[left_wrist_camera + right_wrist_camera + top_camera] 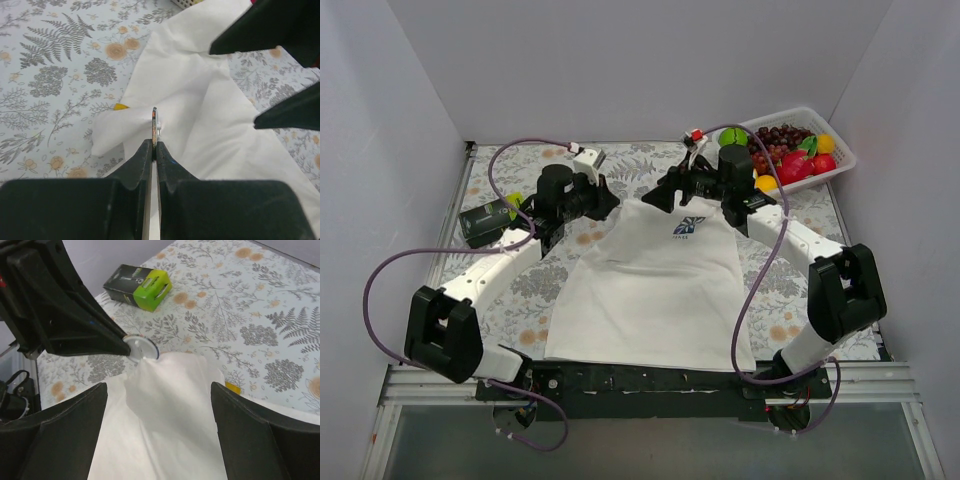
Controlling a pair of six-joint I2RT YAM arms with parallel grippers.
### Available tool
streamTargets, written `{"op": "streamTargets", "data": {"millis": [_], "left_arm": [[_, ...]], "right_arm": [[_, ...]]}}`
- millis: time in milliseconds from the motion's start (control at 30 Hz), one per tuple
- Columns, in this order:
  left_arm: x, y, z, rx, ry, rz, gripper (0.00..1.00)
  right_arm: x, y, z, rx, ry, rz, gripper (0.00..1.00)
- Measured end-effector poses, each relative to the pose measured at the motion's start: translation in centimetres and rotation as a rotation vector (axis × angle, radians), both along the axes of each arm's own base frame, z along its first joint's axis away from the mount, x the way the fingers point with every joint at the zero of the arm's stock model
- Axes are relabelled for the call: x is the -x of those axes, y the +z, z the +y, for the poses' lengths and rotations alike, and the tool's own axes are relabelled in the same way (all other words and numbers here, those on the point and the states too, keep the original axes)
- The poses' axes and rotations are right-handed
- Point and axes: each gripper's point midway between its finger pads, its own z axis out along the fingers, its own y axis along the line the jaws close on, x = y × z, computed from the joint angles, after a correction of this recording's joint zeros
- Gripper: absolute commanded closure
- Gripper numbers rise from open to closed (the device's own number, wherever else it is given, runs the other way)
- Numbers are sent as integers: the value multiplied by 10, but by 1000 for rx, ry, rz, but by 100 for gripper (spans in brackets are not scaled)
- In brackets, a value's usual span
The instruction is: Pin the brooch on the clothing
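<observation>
The white T-shirt (650,290) lies on the floral table with its upper part lifted, its blue print (688,225) on the chest. My left gripper (155,145) is shut on the brooch (155,122), seen edge-on, over the shirt's (210,100) collar area. In the right wrist view the brooch (141,347) shows a pale face with a dark rim, and a peak of shirt fabric (170,440) rises to touch it. My right gripper (159,390) is open and empty, its jaws standing wide on either side of that raised fabric. The yellow neck tag (232,387) lies beside the fold.
A green-and-black box (490,218) lies at the table's left, also in the right wrist view (140,285). A white basket (835,150) of toy fruit stands at the back right. White walls enclose the table.
</observation>
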Motion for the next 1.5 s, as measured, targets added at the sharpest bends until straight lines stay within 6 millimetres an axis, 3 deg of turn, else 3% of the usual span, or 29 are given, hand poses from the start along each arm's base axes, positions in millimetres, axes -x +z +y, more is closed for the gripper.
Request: {"op": "streamTargets", "data": {"millis": [100,200,500,667,800,833,933,1000,1067,1167,1267,1367,1500], "left_arm": [[-21,-5,10,-22,64,12,100],[-44,-14,24,-55,144,38,100],[-104,-32,92,-103,385,112,100],[-130,-40,109,-105,435,137,99],[-151,-50,109,-108,444,166,89],[-156,-53,108,-109,444,175,75],[-172,-53,105,-101,443,182,59],[-178,-50,103,-92,439,182,39],[-182,-44,102,-84,435,177,12],[-180,-37,102,-71,437,180,2],[-171,-31,103,-51,451,193,2],[-146,-21,106,-21,469,217,2],[-106,10,110,51,495,222,2]], "right_arm": [[-2,-8,-8,44,-51,-8,9],[-3,-32,-18,106,-99,22,10],[17,-159,-44,343,-156,312,11],[24,-212,-61,470,-197,427,11],[9,-212,-59,490,-227,424,11],[4,-212,-59,494,-236,422,11],[-13,-212,-57,517,-269,412,10],[-23,-211,-58,535,-299,402,10],[-28,-209,-62,553,-324,395,9],[-35,-199,-69,573,-367,367,9],[-37,-179,-74,569,-400,331,9],[-37,-141,-81,532,-447,265,8],[-25,-95,-94,467,-510,193,8]]}}
